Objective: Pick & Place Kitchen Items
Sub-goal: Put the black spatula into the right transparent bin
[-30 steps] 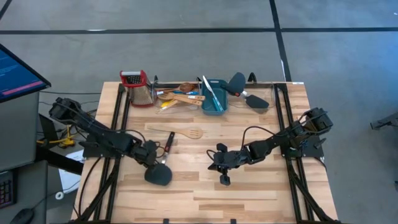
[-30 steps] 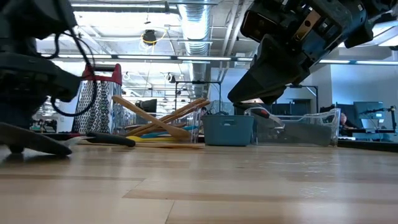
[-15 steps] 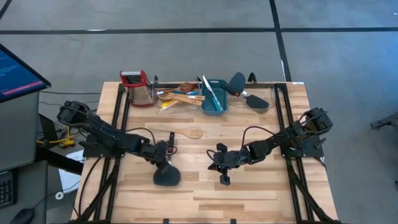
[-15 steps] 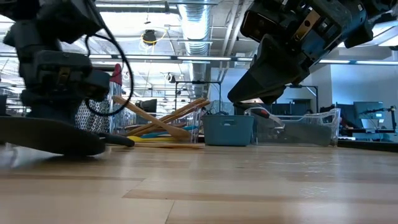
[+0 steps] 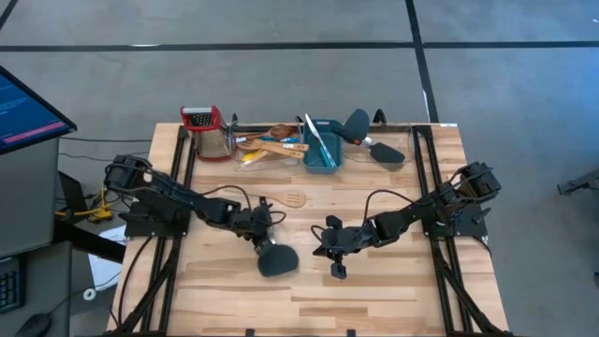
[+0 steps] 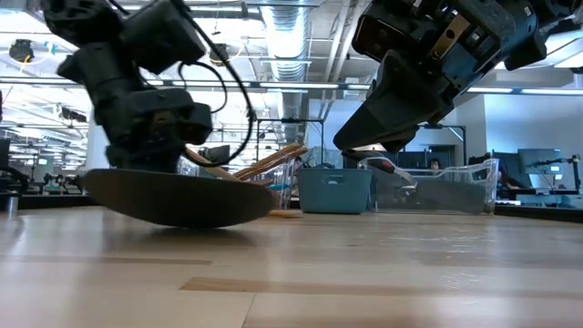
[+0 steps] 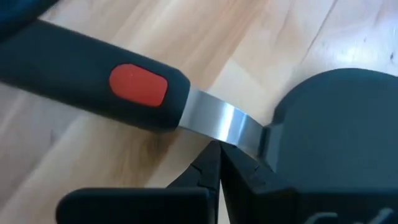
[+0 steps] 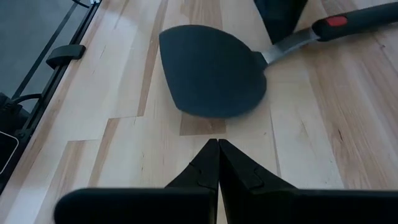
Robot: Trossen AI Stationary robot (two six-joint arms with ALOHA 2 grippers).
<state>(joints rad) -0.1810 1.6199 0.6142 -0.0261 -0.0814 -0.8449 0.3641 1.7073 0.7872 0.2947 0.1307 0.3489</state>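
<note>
Black spatula (image 7: 205, 106) fills view, lying on pale wood bench (image 7: 93, 149). Black handle with red oval inset runs to shiny metal neck, neck joins broad dark blade at frame edge. Left gripper (image 7: 217, 163) fingers (image 7: 239, 177) pressed together, tips just below metal neck; contact with neck unclear.

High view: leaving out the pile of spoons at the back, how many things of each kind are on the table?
Black spatulas: 3 (one at the front, two at the back right)
Wooden slotted spatula: 1
Grater: 1
Teal tub: 1
Total: 6
</note>
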